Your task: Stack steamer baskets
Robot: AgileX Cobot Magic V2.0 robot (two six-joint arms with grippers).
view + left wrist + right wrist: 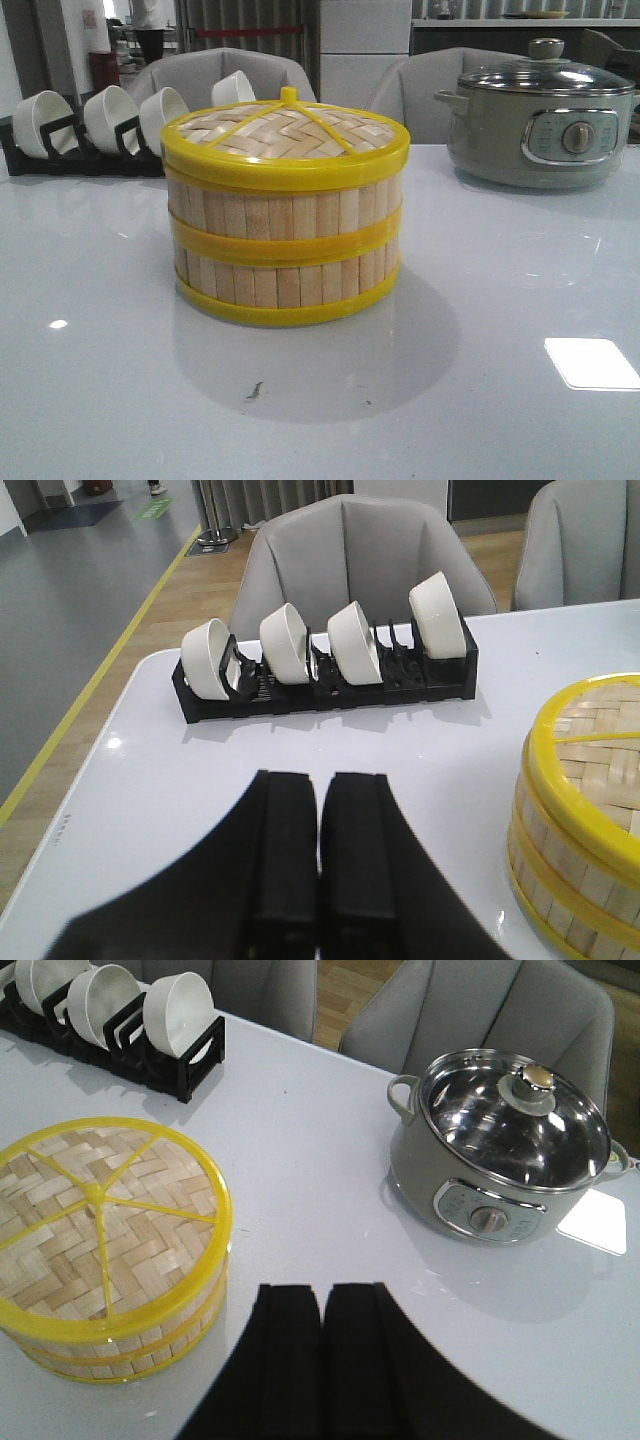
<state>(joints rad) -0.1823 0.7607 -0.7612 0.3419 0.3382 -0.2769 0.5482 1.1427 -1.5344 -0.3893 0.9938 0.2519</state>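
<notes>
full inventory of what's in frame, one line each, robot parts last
steamer baskets: 2, pale bamboo slats with yellow rims, stacked one on the other at table centre
lid: 1, woven bamboo with yellow rim and knob, on top of the stack
bowls: 4, white, standing on edge in the rack
rack: 1, black, far left of the table
pot: 1, grey with glass lid and dial, far right of the table
table: 1, glossy white
chairs: at least 2, grey, behind the table
left gripper: black, shut, holds nothing, left of the stack
right gripper: black, shut, holds nothing, between stack and pot
</notes>
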